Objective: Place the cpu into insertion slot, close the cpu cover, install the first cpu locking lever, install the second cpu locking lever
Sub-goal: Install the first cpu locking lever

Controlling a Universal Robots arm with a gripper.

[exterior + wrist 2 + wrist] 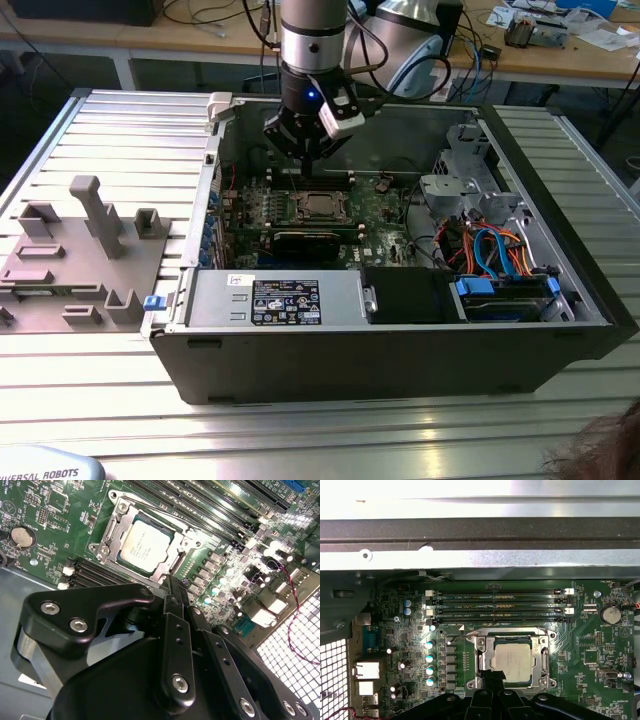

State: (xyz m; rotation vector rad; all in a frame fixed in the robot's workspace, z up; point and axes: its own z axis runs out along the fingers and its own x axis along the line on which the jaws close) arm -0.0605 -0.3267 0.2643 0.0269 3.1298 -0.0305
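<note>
A: The cpu (pixel 514 662) sits flat in the insertion slot (pixel 483 682) on the green motherboard (pixel 580 665), its silver-grey top showing through the square window of the cpu cover (pixel 485 656), which lies down over it. In the second wrist view the same chip (pixel 145 545) is framed by the cover (pixel 116 524).

B: And in the exterior view?

A: There the cpu (pixel 320 205) is a small pale square near the middle of the board, inside the open computer case (pixel 400 360).

B: Where is the gripper?

A: The gripper (pixel 494 679) hangs just at the edge of the socket; its dark fingertips come together in a narrow point that overlaps the cover's rim in the first wrist view. In the second wrist view the gripper (pixel 172 582) tapers the same way, fingers pressed together with no gap between them. Whether the tips touch the metal, I cannot tell.

B: Holding anything?

A: Nothing shows between the fingers.

B: What lies around the socket?

A: Long black memory slots (pixel 497 606) run just beside it, a row of capacitors (pixel 428 662) stands on another side, and a round coin battery (pixel 609 614) sits well apart. In the exterior view a grey fixture tray (pixel 80 262) rests on the table at the exterior view's left of the case.
</note>
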